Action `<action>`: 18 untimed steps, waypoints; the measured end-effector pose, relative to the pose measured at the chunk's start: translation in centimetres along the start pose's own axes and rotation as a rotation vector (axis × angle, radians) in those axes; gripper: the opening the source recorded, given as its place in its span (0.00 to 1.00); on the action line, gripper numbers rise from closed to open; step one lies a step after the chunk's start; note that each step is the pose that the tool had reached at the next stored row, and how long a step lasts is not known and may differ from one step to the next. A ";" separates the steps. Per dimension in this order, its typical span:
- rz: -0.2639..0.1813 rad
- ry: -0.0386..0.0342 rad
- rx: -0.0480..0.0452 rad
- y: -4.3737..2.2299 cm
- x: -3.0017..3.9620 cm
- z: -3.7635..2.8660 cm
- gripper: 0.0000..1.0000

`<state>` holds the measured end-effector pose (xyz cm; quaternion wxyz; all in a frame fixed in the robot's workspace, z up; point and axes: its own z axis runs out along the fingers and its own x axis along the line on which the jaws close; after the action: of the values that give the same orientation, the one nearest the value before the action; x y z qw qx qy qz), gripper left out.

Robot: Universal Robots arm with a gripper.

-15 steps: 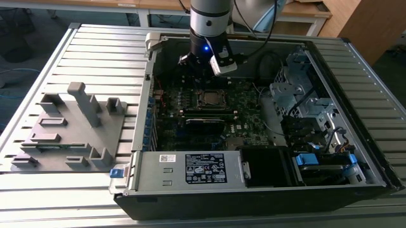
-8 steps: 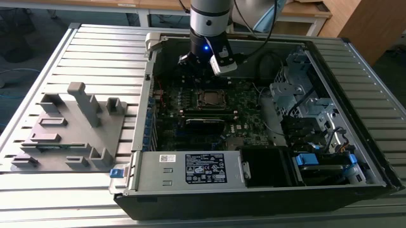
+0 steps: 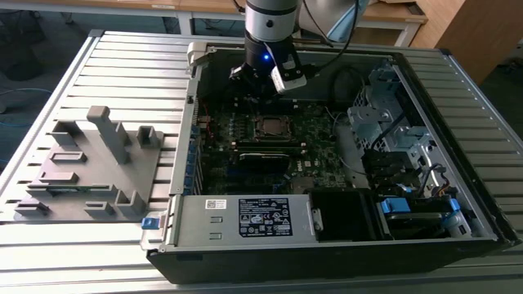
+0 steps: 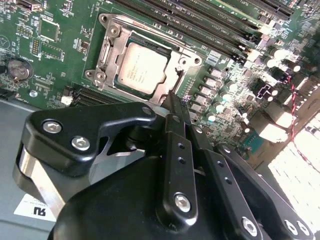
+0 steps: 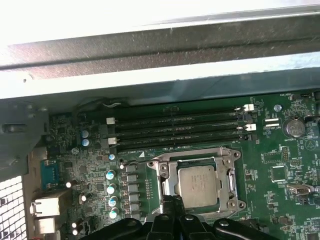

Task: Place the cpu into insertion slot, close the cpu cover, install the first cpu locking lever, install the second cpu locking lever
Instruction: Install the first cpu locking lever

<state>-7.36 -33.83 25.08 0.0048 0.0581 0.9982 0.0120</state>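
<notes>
cpu (image 4: 142,67) seated flat in insertion slot (image 3: 270,125), silver face up. cpu cover (image 4: 106,54) lies down around it, so placing and closing look done. Gripper (image 4: 170,96) fingers pinched together, nothing seen between them. Tip sits just beside the cover's edge, probably for lever work. Lever latching unclear. All on motherboard (image 4: 50,30) in open computer case (image 3: 245,257).

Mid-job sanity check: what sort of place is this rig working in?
Probably a robotics lab or test workshop: an open computer case sits on a slotted metal table, a grey moulded fixture lies beside it, and wooden desks stand behind.
</notes>
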 end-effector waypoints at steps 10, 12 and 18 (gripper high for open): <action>0.000 0.0001 0.0000 0.01 -0.01 -0.48 0.10; 0.000 0.0000 0.0000 0.01 -0.01 -0.48 0.10; 0.000 0.0001 0.0002 -0.02 0.21 -0.50 0.10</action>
<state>-7.58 -33.84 25.58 0.0047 0.0580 0.9982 0.0119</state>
